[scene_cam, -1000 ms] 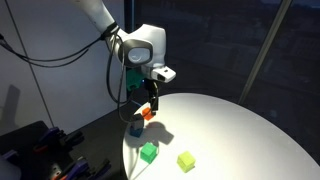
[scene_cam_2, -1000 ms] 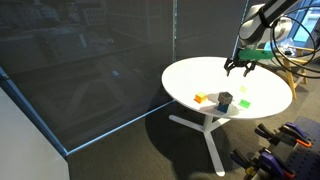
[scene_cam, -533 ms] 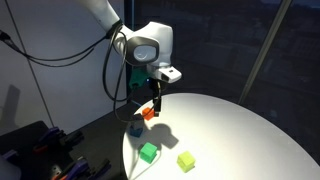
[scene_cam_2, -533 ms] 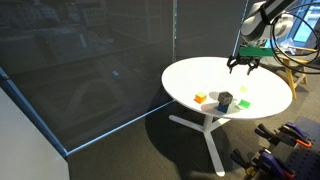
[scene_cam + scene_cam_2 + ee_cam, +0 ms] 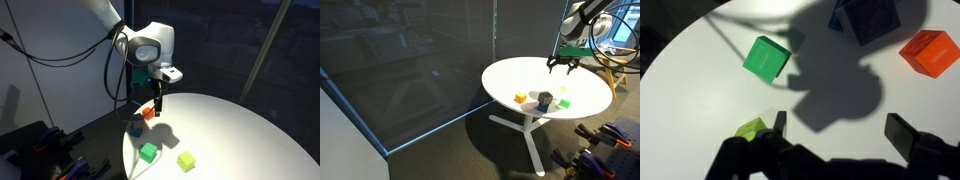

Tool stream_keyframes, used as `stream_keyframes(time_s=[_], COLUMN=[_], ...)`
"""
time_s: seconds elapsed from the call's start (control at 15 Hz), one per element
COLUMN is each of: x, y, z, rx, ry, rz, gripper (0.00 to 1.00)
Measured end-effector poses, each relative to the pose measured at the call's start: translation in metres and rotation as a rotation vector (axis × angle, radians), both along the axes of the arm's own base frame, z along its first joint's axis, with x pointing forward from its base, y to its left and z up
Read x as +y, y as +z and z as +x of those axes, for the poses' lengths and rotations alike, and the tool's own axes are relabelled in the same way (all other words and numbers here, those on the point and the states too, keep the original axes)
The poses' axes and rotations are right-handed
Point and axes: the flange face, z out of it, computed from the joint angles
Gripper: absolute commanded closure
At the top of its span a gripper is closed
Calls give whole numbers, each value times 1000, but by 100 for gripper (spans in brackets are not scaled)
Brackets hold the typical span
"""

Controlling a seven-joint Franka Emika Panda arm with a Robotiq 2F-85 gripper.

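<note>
Five blocks lie on the desk [image 5: 710,95] under your hand [image 5: 840,128], which hangs released and empty: green block [image 5: 767,57], blue block [image 5: 868,18] with a dark grey block on top, orange block [image 5: 930,52], and yellow block [image 5: 752,128] showing just beside one finger.

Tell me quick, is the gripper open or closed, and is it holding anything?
Gripper: open, holding nothing, hovering above the table.
</note>
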Motion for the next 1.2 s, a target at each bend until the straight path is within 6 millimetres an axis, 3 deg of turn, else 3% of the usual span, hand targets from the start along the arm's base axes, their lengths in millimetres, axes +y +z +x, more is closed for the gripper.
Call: stream_keyframes(time_s=[0.6,1.2], x=[-4,-43], y=[1,8], z=[-2,-18], rx=[-2,-13], ry=[-7,-101], rz=[0,-6], gripper=[0,0])
